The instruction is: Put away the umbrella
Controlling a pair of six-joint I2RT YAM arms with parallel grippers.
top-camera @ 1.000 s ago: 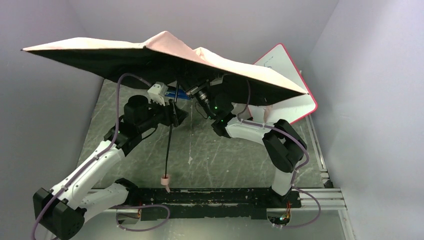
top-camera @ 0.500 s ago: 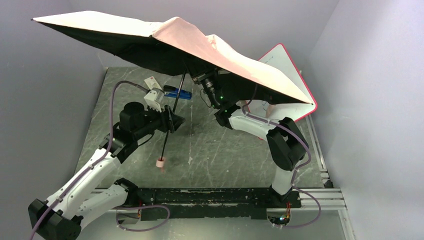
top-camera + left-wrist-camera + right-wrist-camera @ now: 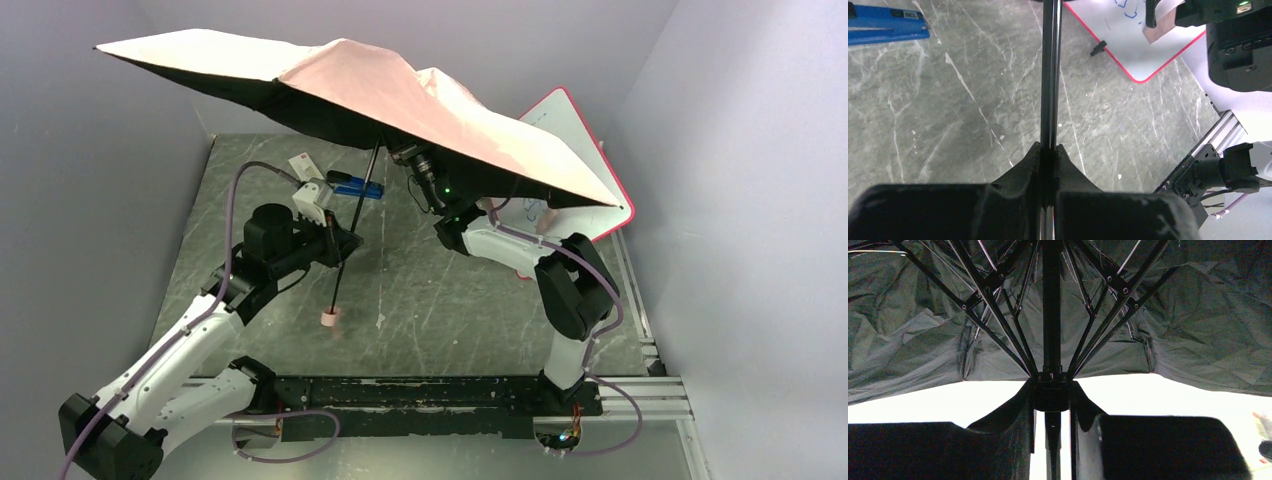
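Folding stage: left gripper clamped on the shaft of the open umbrella overhead, right gripper pinching its sliding collar; next, that collar likely needs pulling toward the handle.

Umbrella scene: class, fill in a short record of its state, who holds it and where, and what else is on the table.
umbrella: open, pink side up, held above the table
shaft: clamped by left arm's fingers
runner: gripped by right arm's fingers
handle: at the shaft's low end, ungripped
also present: pink-framed whiteboard, blue object
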